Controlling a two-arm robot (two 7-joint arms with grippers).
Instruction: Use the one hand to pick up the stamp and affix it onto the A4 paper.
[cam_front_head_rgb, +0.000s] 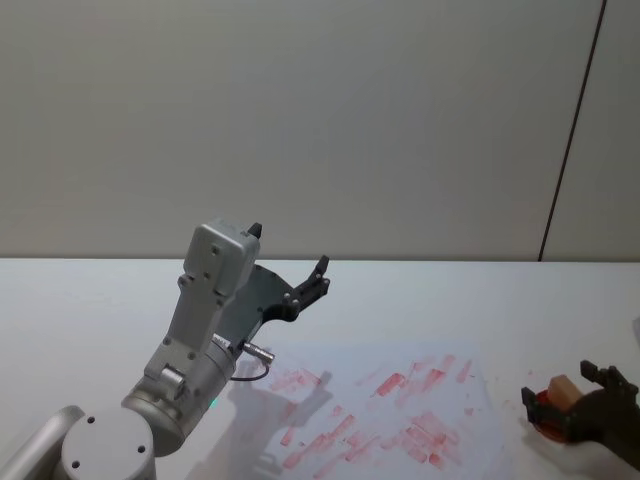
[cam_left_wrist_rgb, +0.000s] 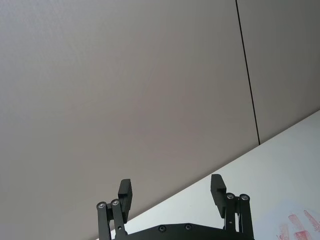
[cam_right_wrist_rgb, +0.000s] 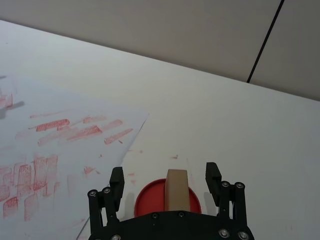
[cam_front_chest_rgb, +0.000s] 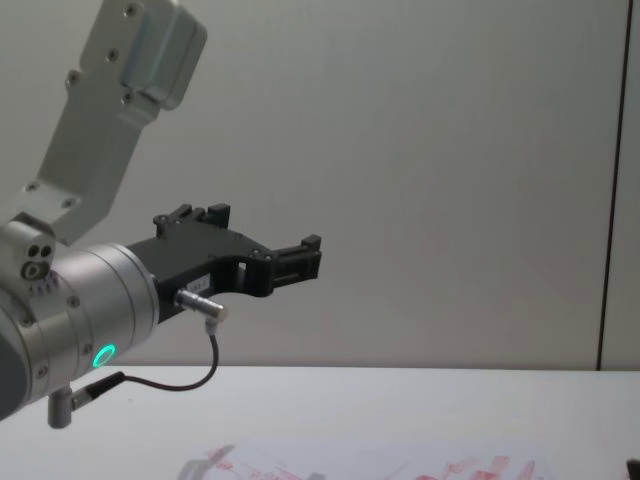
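Right wrist view shows you the hand (cam_right_wrist_rgb: 165, 173), on the right arm, with its fingers (cam_right_wrist_rgb: 213, 176) wide apart on both sides of the stamp (cam_right_wrist_rgb: 176, 187), not touching it, so it holds nothing. The stamp stands on a round red ink pad (cam_right_wrist_rgb: 145, 201) on the white table (cam_right_wrist_rgb: 240, 130), just beside the edge of the A4 paper (cam_right_wrist_rgb: 60, 135) with its red marks. Your left gripper (cam_left_wrist_rgb: 171, 186) hangs up in the air, fingers apart and empty.
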